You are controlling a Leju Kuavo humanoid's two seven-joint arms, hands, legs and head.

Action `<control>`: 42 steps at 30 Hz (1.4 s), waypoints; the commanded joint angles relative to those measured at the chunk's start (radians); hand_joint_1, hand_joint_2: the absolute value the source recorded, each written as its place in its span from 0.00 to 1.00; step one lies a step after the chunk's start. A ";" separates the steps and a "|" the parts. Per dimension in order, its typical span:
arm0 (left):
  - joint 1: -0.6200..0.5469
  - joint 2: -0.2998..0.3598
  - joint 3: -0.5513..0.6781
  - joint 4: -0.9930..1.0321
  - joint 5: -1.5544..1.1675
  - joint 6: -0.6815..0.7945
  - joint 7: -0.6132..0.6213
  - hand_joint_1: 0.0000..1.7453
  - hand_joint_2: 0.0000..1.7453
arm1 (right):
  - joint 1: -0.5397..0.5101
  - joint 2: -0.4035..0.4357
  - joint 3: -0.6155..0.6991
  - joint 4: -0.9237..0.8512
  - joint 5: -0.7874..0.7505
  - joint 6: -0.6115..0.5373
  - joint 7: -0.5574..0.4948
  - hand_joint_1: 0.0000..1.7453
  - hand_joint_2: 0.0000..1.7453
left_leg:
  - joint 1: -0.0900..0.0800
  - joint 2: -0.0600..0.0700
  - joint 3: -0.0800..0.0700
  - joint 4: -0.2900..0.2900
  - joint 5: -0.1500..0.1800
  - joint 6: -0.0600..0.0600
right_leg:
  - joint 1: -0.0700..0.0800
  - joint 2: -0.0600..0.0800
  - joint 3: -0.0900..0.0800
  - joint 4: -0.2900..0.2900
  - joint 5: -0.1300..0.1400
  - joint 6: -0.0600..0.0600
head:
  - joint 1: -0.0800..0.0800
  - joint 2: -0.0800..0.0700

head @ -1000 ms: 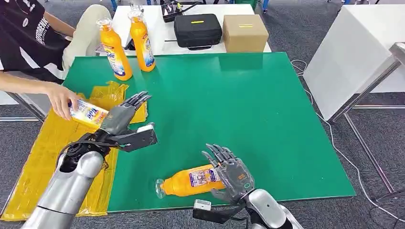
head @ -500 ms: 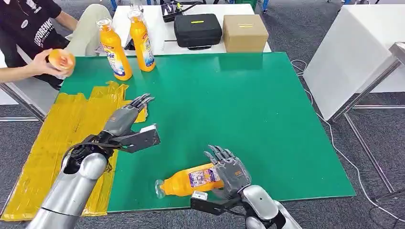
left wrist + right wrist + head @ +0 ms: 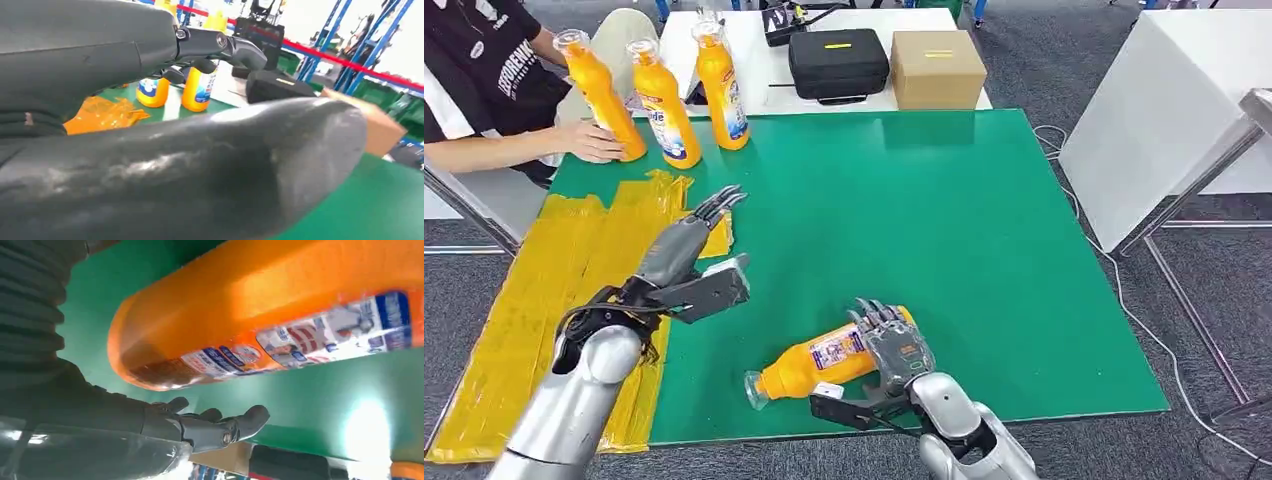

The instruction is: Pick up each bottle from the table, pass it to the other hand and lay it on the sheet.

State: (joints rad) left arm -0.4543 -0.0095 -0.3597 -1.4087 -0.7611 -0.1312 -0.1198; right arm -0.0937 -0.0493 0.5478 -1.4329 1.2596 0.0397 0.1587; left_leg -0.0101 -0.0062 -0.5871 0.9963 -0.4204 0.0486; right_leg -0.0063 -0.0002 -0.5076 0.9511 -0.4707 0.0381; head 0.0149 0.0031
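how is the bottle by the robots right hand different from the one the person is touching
The near bottle lies on its side at the mat's front edge; the far bottle stands upright at the back left corner. The robot's right hand is around the near bottle's base; a person's hand steadies the far bottle. Both are orange.

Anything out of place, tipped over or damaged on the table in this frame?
One orange bottle lies on its side at the near edge of the green mat, under the right hand. The yellow sheet is crumpled. No spill or damage visible.
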 commanded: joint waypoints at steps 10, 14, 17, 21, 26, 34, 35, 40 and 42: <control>0.057 -0.011 0.049 -0.080 0.039 -0.006 -0.003 0.00 0.00 | -0.110 0.027 0.025 0.244 -0.018 0.015 -0.015 0.00 1.00 | 0.001 0.002 0.003 -0.001 -0.001 -0.003 | 0.001 0.001 0.003 -0.002 0.000 -0.001 | 0.000 0.000; 0.089 -0.007 0.050 -0.082 0.044 -0.007 -0.011 0.00 0.00 | -0.088 0.023 0.010 0.253 -0.045 -0.007 -0.027 0.14 1.00 | 0.001 0.002 0.005 -0.002 -0.001 -0.003 | 0.001 0.001 0.004 -0.003 0.000 -0.001 | 0.000 0.000; 0.088 -0.012 0.051 -0.074 0.045 -0.007 -0.013 0.00 0.00 | -0.101 0.022 0.010 0.271 -0.046 -0.005 -0.027 0.38 1.00 | 0.001 0.001 0.005 -0.002 -0.001 -0.003 | 0.001 0.001 0.005 -0.003 0.000 -0.001 | 0.000 0.000; 0.091 -0.017 0.048 -0.066 0.029 -0.002 -0.010 0.00 0.00 | -0.121 0.030 0.005 0.313 -0.054 0.005 -0.023 0.86 1.00 | 0.001 0.001 0.003 -0.001 0.000 -0.002 | 0.001 0.000 0.003 -0.002 0.000 -0.001 | 0.000 0.000; 0.104 -0.020 0.051 -0.060 0.027 0.000 -0.011 0.00 0.00 | -0.115 0.034 0.001 0.314 -0.065 0.000 -0.033 0.96 1.00 | 0.001 0.000 0.005 -0.001 0.000 -0.002 | 0.001 0.000 0.005 -0.002 0.000 -0.001 | 0.000 0.000; 0.106 -0.014 0.082 -0.045 0.048 -0.001 -0.026 0.00 0.00 | -0.141 0.051 -0.019 0.348 -0.116 -0.057 -0.068 1.00 1.00 | 0.001 0.000 0.005 -0.001 0.000 -0.002 | 0.000 0.000 0.005 -0.002 0.000 -0.001 | 0.000 0.000; 0.106 -0.013 0.086 -0.042 0.052 0.000 -0.028 0.00 0.00 | -0.142 0.055 -0.025 0.344 -0.126 -0.067 -0.075 1.00 1.00 | 0.001 0.000 0.006 -0.002 0.000 -0.003 | 0.001 0.000 0.006 -0.002 0.000 -0.001 | 0.000 0.000; 0.115 -0.021 0.121 -0.033 0.063 0.007 -0.035 0.00 0.00 | -0.122 0.100 -0.088 0.269 -0.209 -0.163 -0.145 1.00 1.00 | 0.001 0.002 0.004 -0.001 0.000 -0.002 | 0.001 0.001 0.003 -0.001 0.000 -0.001 | 0.000 0.000; 0.126 -0.027 0.147 -0.038 0.108 -0.011 -0.042 0.00 0.00 | -0.105 0.125 -0.142 0.206 -0.286 -0.252 -0.198 1.00 1.00 | 0.000 0.002 0.004 -0.001 0.000 -0.002 | 0.000 0.001 0.003 -0.001 0.000 -0.001 | 0.000 0.000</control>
State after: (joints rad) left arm -0.3290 -0.0217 -0.2911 -1.5034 -0.7058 -0.1278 -0.1503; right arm -0.2135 0.0049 0.5238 -1.1917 1.0938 -0.0769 0.0489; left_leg -0.0097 -0.0050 -0.5841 0.9962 -0.4202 0.0485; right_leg -0.0058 -0.0001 -0.5054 0.9510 -0.4705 0.0379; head 0.0152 0.0031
